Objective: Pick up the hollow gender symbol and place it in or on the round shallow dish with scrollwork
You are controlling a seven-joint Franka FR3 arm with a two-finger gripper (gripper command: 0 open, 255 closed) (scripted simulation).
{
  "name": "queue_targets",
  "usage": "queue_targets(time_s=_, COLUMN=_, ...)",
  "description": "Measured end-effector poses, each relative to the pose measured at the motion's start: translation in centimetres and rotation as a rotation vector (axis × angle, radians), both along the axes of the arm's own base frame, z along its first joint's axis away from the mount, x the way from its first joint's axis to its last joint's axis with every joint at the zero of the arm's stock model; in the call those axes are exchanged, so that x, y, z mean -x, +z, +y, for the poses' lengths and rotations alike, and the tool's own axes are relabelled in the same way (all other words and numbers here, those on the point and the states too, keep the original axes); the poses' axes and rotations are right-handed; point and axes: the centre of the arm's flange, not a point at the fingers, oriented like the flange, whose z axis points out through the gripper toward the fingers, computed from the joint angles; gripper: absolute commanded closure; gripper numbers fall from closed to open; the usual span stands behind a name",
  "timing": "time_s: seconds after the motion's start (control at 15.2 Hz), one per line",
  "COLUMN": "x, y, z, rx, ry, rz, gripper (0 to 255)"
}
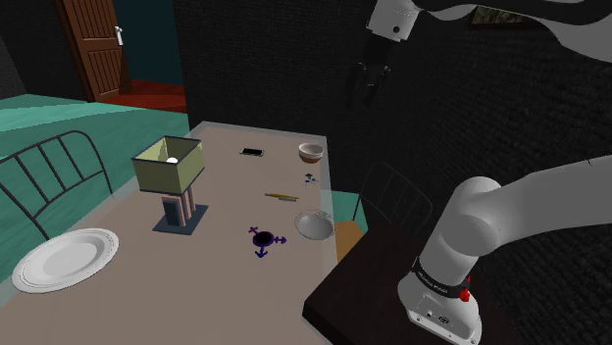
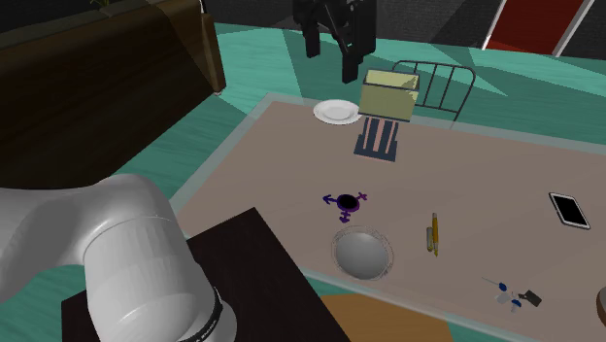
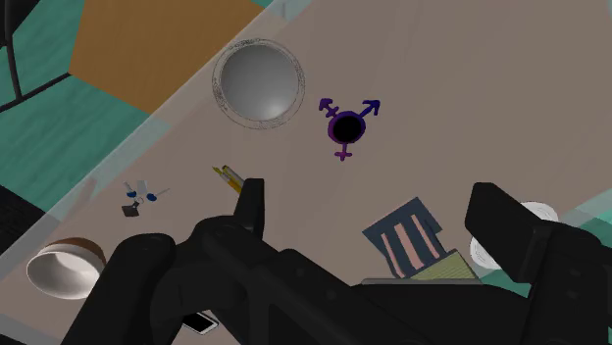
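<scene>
Our hand (image 1: 369, 93) hangs released above the bench (image 1: 226, 176); the purple hollow-ringed gender symbol (image 3: 346, 127) lies near the smooth grey dish (image 3: 258, 82).

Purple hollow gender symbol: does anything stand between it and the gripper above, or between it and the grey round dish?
Nothing visible does. The black gripper hangs high, with open air down to the purple hollow gender symbol. Only bare tabletop separates the symbol from the grey round shallow dish.

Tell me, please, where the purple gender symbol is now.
In the shoulder view, the purple gender symbol lies on the table, just left of the grey round dish and right of the lamp.
</scene>
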Motion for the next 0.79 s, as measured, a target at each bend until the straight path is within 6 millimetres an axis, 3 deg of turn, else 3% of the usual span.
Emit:
queue_targets(time_s=0.13, x=-0.4, y=-0.5, z=0.2, rx=0.002, ry=0.002, rz=0.004, gripper=0)
queue_targets(time_s=0.33, x=-3.0, y=-2.8, z=0.9, rx=0.01, ry=0.016, rz=0.025, gripper=0)
queue_targets(time_s=0.79, x=-8.8, y=-10.4, z=3.0, rx=0.034, ry=0.054, rz=0.082, gripper=0)
